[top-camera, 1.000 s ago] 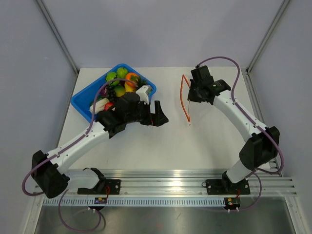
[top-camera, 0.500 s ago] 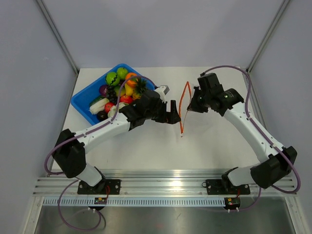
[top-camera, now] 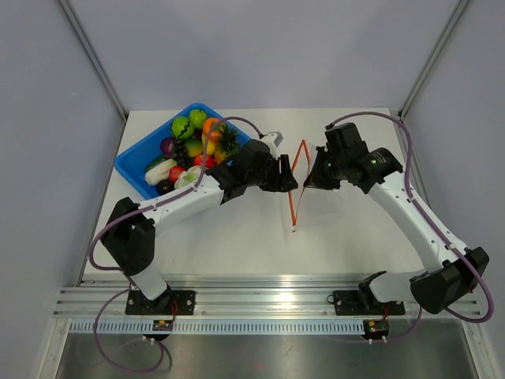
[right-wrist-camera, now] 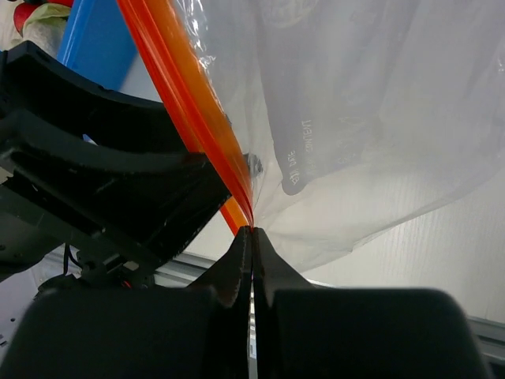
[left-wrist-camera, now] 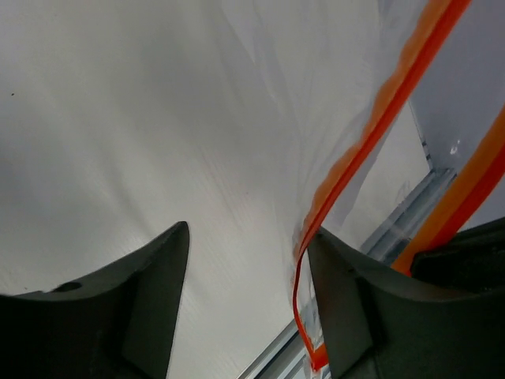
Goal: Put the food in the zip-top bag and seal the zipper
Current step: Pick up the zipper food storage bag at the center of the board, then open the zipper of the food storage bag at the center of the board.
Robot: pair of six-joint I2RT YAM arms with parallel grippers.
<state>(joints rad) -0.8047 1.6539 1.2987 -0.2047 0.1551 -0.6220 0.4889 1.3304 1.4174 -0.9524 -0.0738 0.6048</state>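
Zip-top bag point(right-wrist-camera: 379, 118) hangs above mid-table, clear film w/ some print sagging down. Its zipper point(right-wrist-camera: 189, 110), the orange strip, is pinched in my right gripper point(right-wrist-camera: 251, 237), fingers closed tight on it. My left gripper point(left-wrist-camera: 248, 260) is right beside the bag's mouth, fingers partly apart w/ the strip lying along one finger's inner face, nothing clamped. Food point(top-camera: 197, 142) is piled in the blue bin point(top-camera: 130, 166) at far-left of table point(top-camera: 237, 237), well apart from bag.
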